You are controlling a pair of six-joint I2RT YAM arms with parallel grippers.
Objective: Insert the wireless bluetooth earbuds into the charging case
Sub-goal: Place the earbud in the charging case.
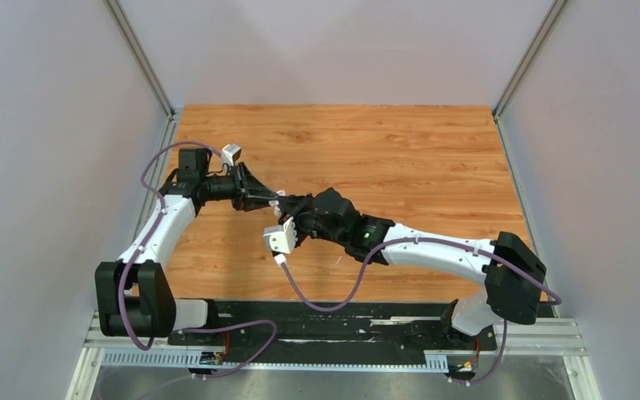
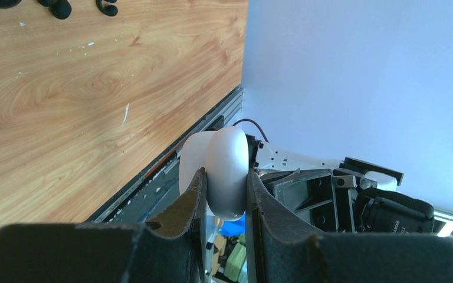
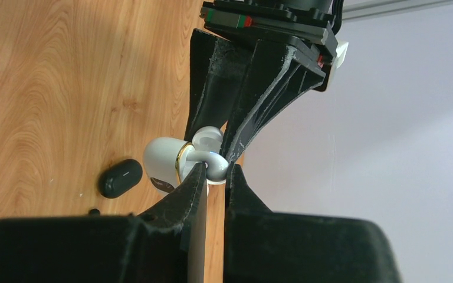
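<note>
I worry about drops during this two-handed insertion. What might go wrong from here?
1. The white earbud is pinched only at the tips of the right gripper; a slip could drop it onto the wooden table.
2. The white charging case is clamped by its sides in the left gripper, so a push might twist it.

Glossy white oval charging case (image 2: 227,171) is up in the air, pinched on edge, small white earbud (image 3: 215,170) touching it. Black rounded earbuds (image 2: 62,9) lie on the wooden counter (image 2: 65,118), out at its eleven o'clock.
</note>
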